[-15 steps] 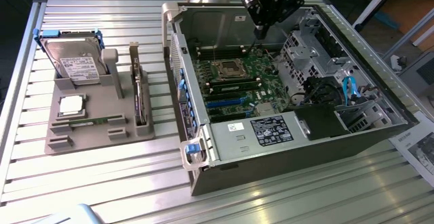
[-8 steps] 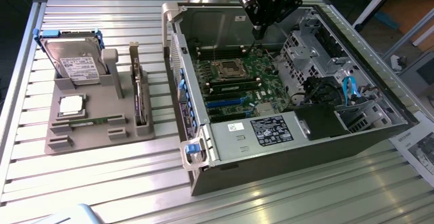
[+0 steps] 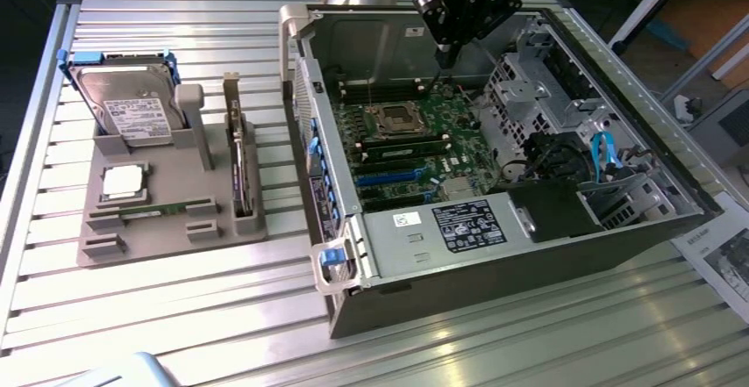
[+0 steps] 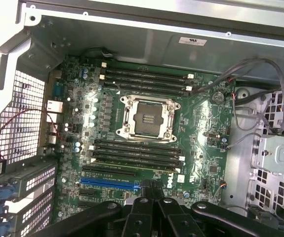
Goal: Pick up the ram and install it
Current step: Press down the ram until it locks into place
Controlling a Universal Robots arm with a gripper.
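Hovering shut jaws above motherboard point(image 4: 201, 123)

Closed tool point(image 4: 152, 190) above motherboard point(image 4: 201, 123), empty processor socket point(image 4: 145, 117), possibly seated ram point(image 4: 137, 159)

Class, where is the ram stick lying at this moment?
In the exterior view the ram lies in the grey holder on the exterior view's left, right next to the silver processor chip, outside the computer case.
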